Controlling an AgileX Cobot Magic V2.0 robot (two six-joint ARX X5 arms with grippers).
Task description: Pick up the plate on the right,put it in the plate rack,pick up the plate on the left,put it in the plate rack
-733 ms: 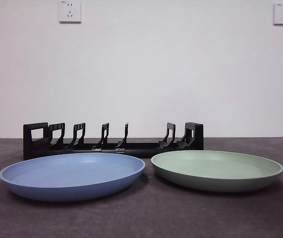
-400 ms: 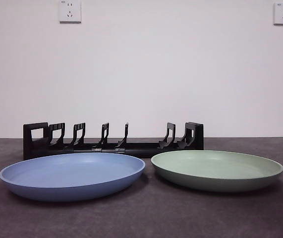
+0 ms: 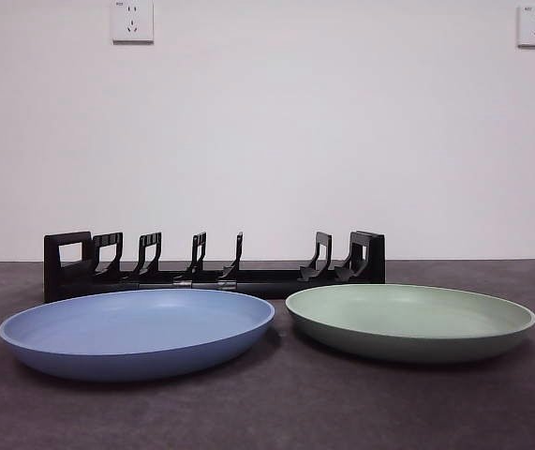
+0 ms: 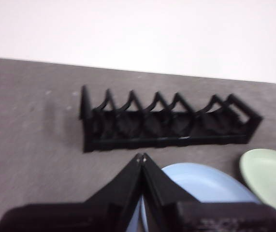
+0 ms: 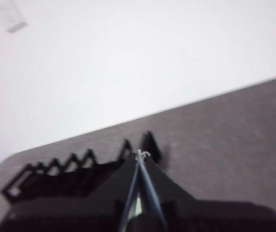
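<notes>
Blue plate (image 3: 136,333): lying flat, table (image 3: 267,412) left, w/ black plate rack (image 3: 215,264) just behind, slots all vacant. Green plate (image 3: 409,321): lying flat at right, beside blue.

Left gripper (image 4: 141,158): jaws pressed together, gripping nothing. Right gripper (image 5: 138,154): blurry, jaws apparently closed, nothing held.

Progress: nothing racked yet; both plates pending, green first.

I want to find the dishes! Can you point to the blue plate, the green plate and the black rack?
blue plate (image 3: 136,330): front view, inner surface.
green plate (image 3: 409,317): front view, inner surface.
plate rack (image 3: 267,279): front view, low base bar.
</notes>
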